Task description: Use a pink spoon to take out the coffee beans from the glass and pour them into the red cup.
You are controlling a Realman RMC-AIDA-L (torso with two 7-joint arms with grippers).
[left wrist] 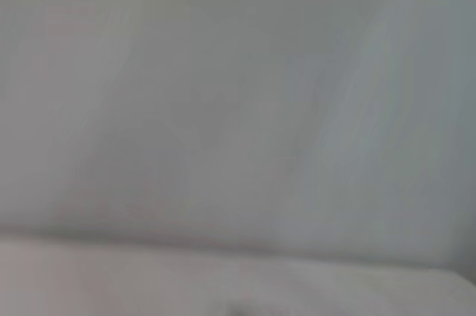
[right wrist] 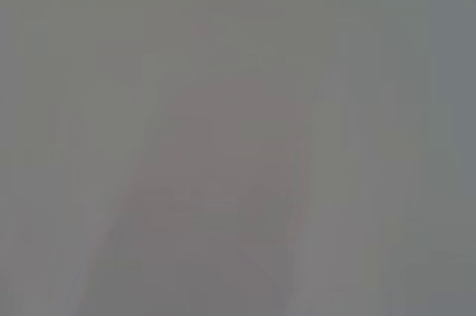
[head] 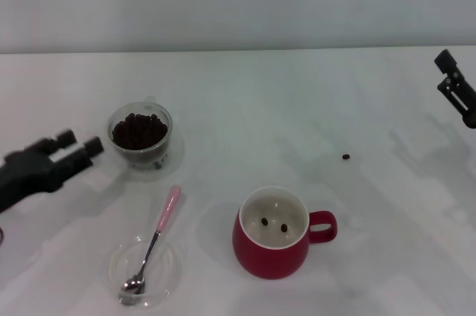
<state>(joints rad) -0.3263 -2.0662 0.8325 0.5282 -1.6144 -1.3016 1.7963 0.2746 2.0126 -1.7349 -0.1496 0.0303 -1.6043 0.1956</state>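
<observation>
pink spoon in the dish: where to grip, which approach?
Grip the pink spoon on its pink handle, which sticks out past the rim of the shallow glass dish toward the glass. Probably come from above, fingers across the thin handle: the bowl lies inside the dish. The left gripper sits nearest.

Pink spoon (head: pixel 154 240) lying w/ bowl in dish (head: pixel 119 256); glass (head: pixel 140 136) full.

The glass (head: pixel 140 136) is clear and thick-walled, holding dark, matt coffee beans (head: pixel 138 130); the shallow dish (head: pixel 146 270) is clear glass too. The spoon (head: pixel 152 245) has a shiny metal bowl and neck and a smooth pale pink handle. The red cup (head: pixel 274 233) looks like glossy ceramic, cream-white inside, on a smooth white matt table (head: pixel 297 100).
</observation>
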